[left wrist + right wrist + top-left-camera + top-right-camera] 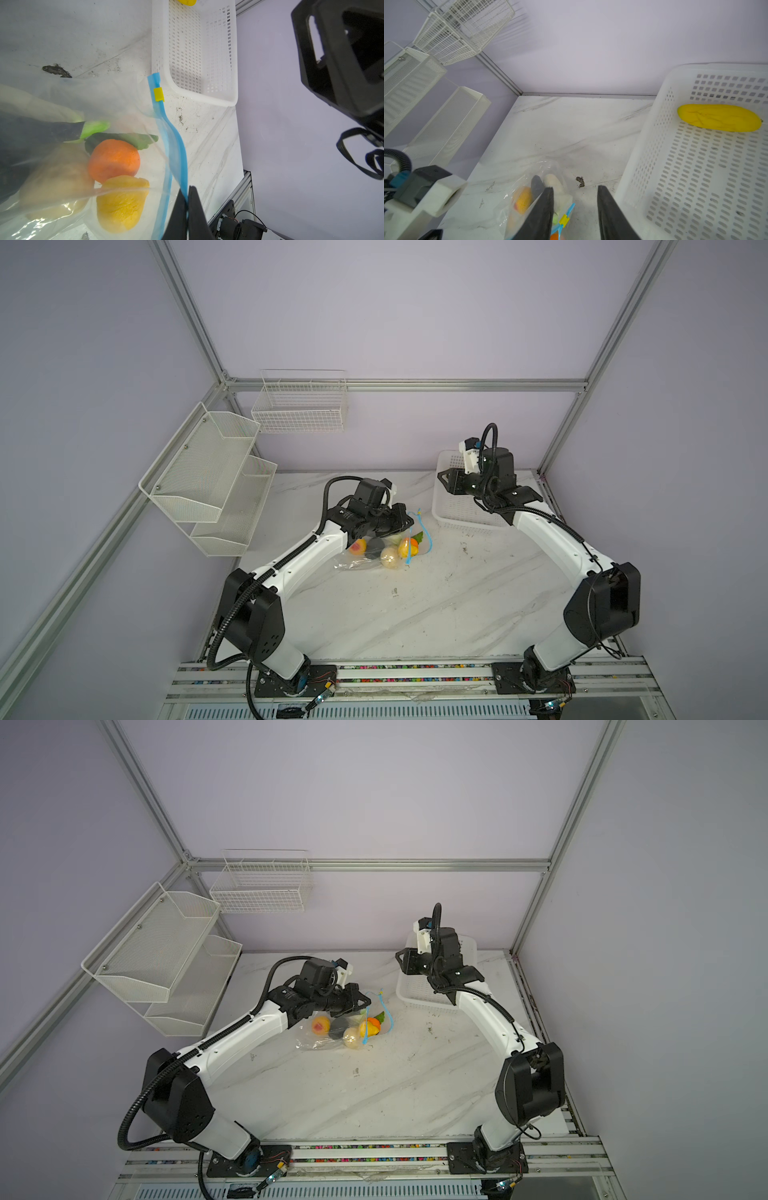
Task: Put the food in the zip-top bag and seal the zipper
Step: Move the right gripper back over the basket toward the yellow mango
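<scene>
The zip-top bag (pixel 359 562) (pixel 313 1042) lies on the marble table, its mouth toward the white basket. Through the plastic I see food: an orange piece (pixel 113 160), a yellow piece (pixel 122 205), a dark piece with a green cap (pixel 37 133) and a cream piece (pixel 389 558). The two blue strips of the zipper (pixel 176 141) (pixel 428 537) stand apart, with the yellow slider (pixel 158 94) (pixel 564 219) at the end by the basket. My left gripper (pixel 188 190) (pixel 409 521) is shut on one strip. My right gripper (pixel 575 188) (pixel 441 480) hovers open and empty between bag and basket.
The white perforated basket (pixel 652 133) (pixel 442 518) stands at the back right and holds a long yellow food piece (pixel 719 117). Mesh shelves (pixel 208 472) and a wire basket (pixel 301 406) hang on the left and back walls. A dark stain (pixel 580 181) marks the table.
</scene>
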